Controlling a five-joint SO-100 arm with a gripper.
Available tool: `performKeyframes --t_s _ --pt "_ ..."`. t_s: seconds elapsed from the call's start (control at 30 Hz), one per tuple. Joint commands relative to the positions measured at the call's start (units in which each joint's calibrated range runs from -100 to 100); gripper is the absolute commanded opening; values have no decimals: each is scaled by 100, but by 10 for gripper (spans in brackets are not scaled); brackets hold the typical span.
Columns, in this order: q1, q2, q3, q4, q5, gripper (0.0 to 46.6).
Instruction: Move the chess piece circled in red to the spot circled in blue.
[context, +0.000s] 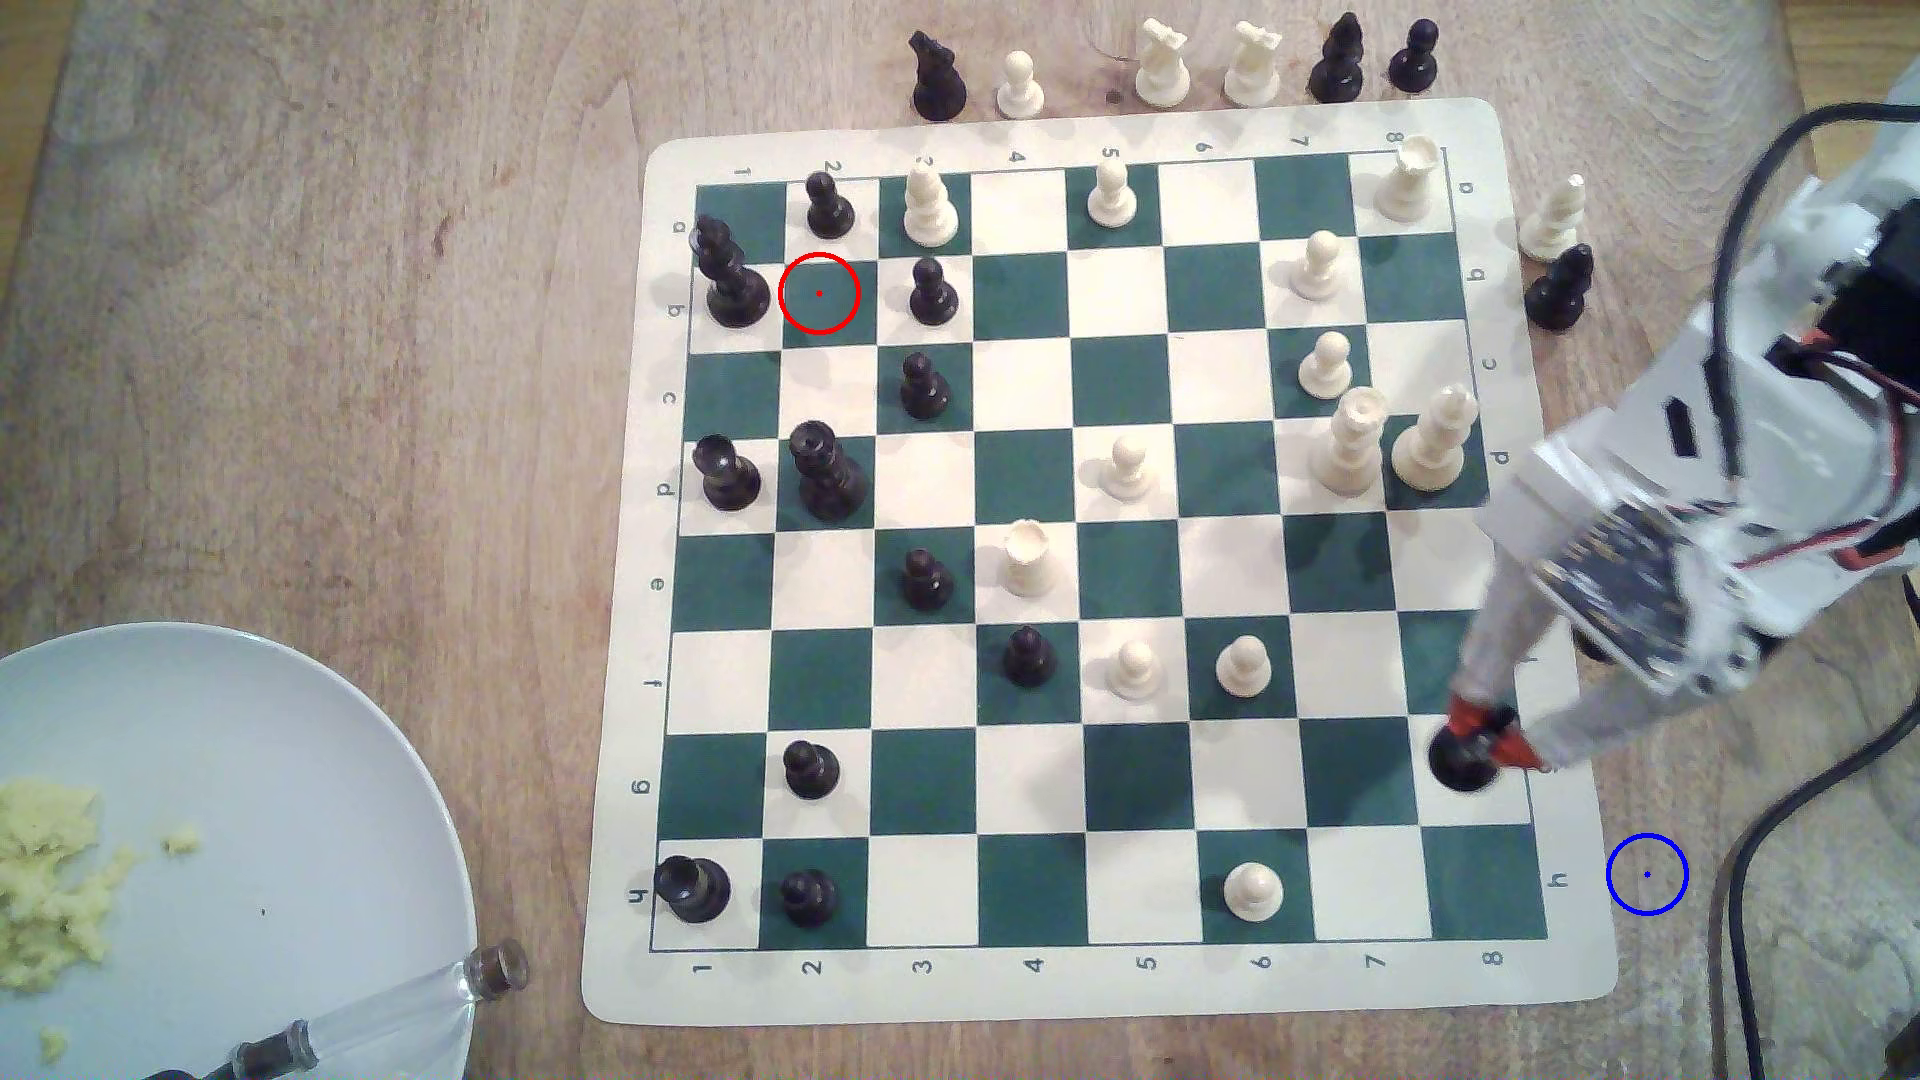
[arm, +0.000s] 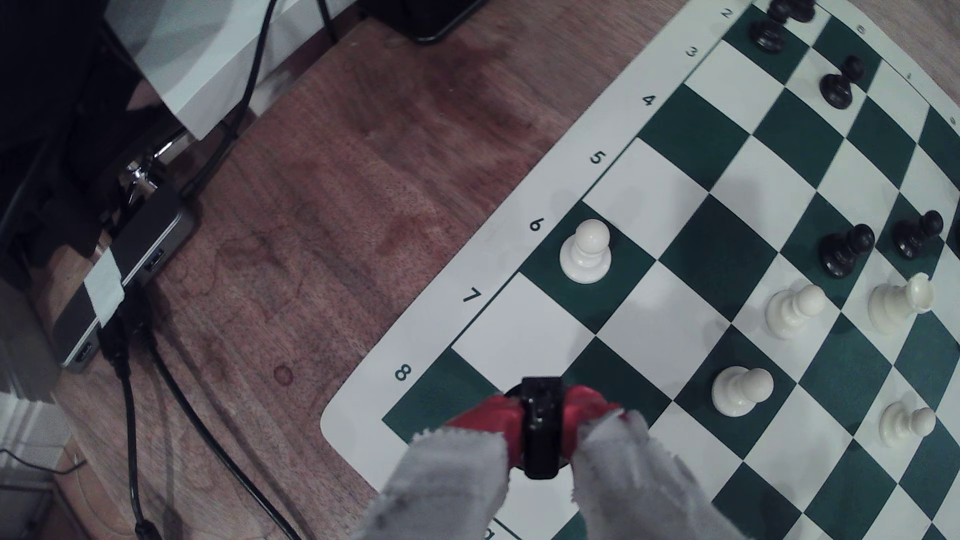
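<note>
One black chess piece (context: 1463, 758) is what we care about, and it sits between the red-tipped fingers (context: 1467, 714) of our gripper (context: 1488, 735) at the right edge of the board (context: 1039, 987), over the white square in row g, column 8. The red ring (context: 819, 294) far off at the exterior view's upper left encloses only bare green square, so we take the clamped piece to be the one meant. In the wrist view the two red pads (arm: 491, 418) press on either side of its dark body (arm: 541, 431), nearly closed with just the piece's width between them.

Its base is lifted clear of the board. The blue ring (context: 1647, 874) lies on bare wood just off the board's near right corner, a short way from the piece and clear of other pieces, though a black cable (context: 1735, 935) runs just beside it.

We judge the piece light, rigid and smooth plastic, so it could slip or swivel in a loose pinch. The hold looks to be across the narrow upper body, which suits it; a grip lower toward the round base would be steadier on setting down, so it stands upright.
</note>
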Motion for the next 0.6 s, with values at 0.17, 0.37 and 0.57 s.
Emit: performKeyframes --t_s 0.17,0.37,0.57 --pt "-815 42 -96 -105 93 21" --pt "-1253 -85 -168 -7 98 19" --pt "-1558 -145 231 -302 103 19"
